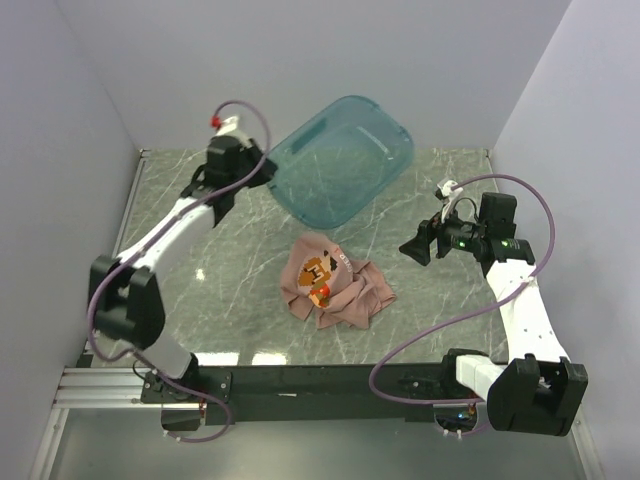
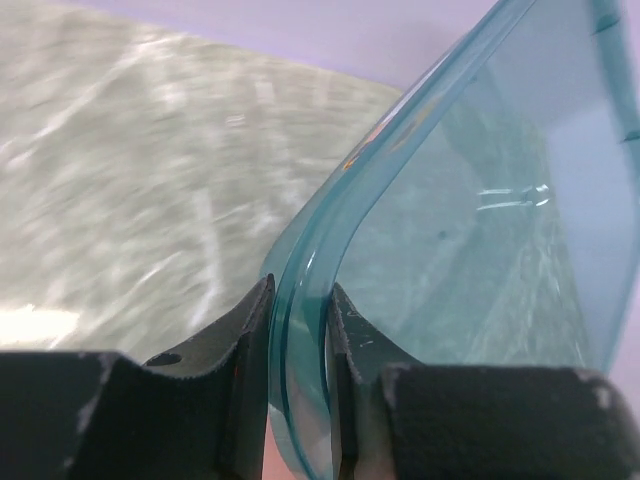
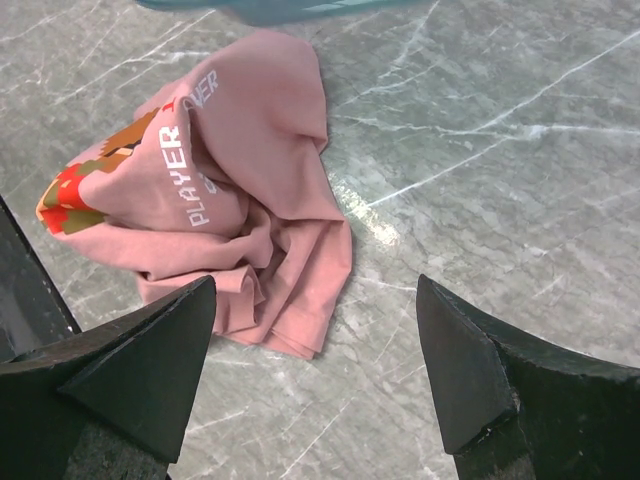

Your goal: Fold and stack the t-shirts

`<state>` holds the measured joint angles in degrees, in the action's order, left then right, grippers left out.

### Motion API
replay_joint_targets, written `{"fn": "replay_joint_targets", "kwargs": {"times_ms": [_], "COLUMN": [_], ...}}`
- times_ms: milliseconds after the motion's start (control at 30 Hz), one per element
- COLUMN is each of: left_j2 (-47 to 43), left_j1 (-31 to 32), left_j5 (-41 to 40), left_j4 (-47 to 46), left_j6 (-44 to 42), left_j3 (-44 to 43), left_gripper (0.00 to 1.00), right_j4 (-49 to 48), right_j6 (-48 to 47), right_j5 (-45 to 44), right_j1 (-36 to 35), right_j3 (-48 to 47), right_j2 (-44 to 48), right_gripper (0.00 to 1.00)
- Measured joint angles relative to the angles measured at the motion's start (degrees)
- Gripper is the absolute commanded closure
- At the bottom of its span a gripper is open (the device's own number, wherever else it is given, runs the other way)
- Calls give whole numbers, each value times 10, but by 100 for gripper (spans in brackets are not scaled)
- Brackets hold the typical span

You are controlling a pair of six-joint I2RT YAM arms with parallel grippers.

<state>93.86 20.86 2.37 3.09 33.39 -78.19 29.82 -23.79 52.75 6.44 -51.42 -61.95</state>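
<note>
Fabric of the dusty-pink t-shirt point(image 1: 335, 283) lay crumpled in soft folds at the centre of the veined marble-pattern table point(image 1: 450, 300), pixel print uppermost; left gripper point(image 2: 298, 350) pinched the smooth curved rim of the translucent teal plastic bin point(image 1: 345, 160); right gripper point(image 3: 315, 290) hung with wedge-shaped jaws spread, near the garment.

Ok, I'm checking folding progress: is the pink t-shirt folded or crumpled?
Crumpled. The pink t-shirt lies in a bunched heap on the table, its fabric creased and twisted, the chest print partly buckled.
</note>
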Motion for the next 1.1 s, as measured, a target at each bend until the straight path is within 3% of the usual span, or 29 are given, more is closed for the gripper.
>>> {"fn": "replay_joint_targets", "kwargs": {"times_ms": [233,500,767,1100], "left_j2": [-212,-353,-241,-71], "left_j1": [-113,-283,-408,-436], "left_j5": [-59,-161,-157,-142], "left_j4": [-6,16,-45,-94], "left_j6": [64,104,98,67], "left_j3": [250,373,353,229], "left_gripper": [100,100,100,100], "right_j4": [5,12,13,16], "right_j6": [-2,-4,-7,-14], "right_j5": [5,9,12,19], "right_j1": [3,4,7,12], "right_j3": [0,0,0,0], "right_j2": [0,0,8,9], "right_gripper": [13,13,13,13]}}
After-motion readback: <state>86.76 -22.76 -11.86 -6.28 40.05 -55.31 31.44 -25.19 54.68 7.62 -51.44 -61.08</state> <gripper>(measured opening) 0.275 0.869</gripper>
